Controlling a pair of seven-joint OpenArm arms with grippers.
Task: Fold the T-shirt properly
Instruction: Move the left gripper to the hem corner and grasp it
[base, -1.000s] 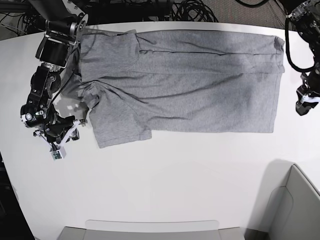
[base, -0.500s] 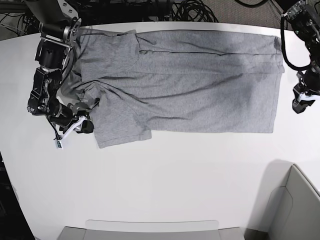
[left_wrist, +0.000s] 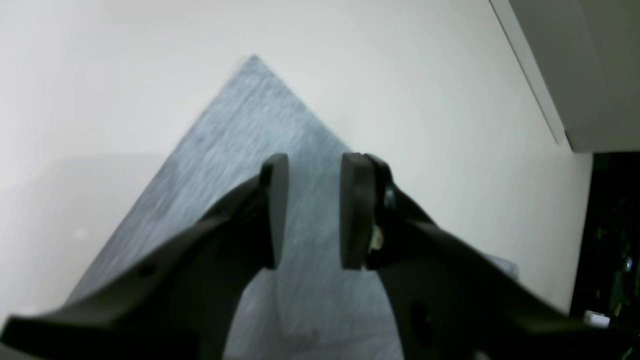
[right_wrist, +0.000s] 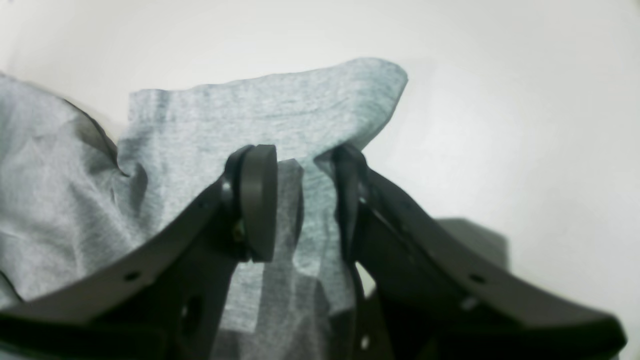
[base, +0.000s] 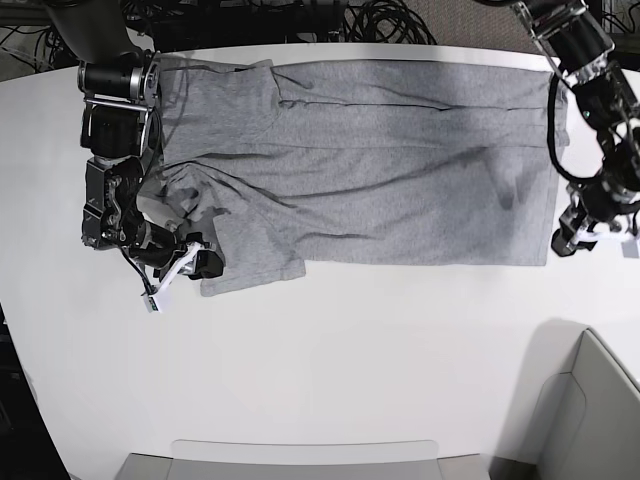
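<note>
The heather-grey T-shirt (base: 380, 170) lies spread flat, plain side up, across the far half of the white table (base: 350, 360). My right gripper (base: 200, 270) is at the lower corner of the sleeve on the view's left. In the right wrist view the gripper (right_wrist: 302, 200) is open, with the lifted sleeve edge (right_wrist: 250, 115) between its fingers. My left gripper (base: 562, 245) is above the lower hem corner on the view's right. In the left wrist view the gripper (left_wrist: 309, 210) is part open, still high above the pointed fabric corner (left_wrist: 240, 130).
A grey bin (base: 590, 410) stands at the near right corner and also shows in the left wrist view (left_wrist: 590, 60). A grey tray edge (base: 300, 460) runs along the near side. Black cables (base: 380, 20) lie behind the table's far edge.
My right gripper moved right from the bare table onto the sleeve corner. My left gripper moved inward and down from beside the table's edge toward the hem corner.
</note>
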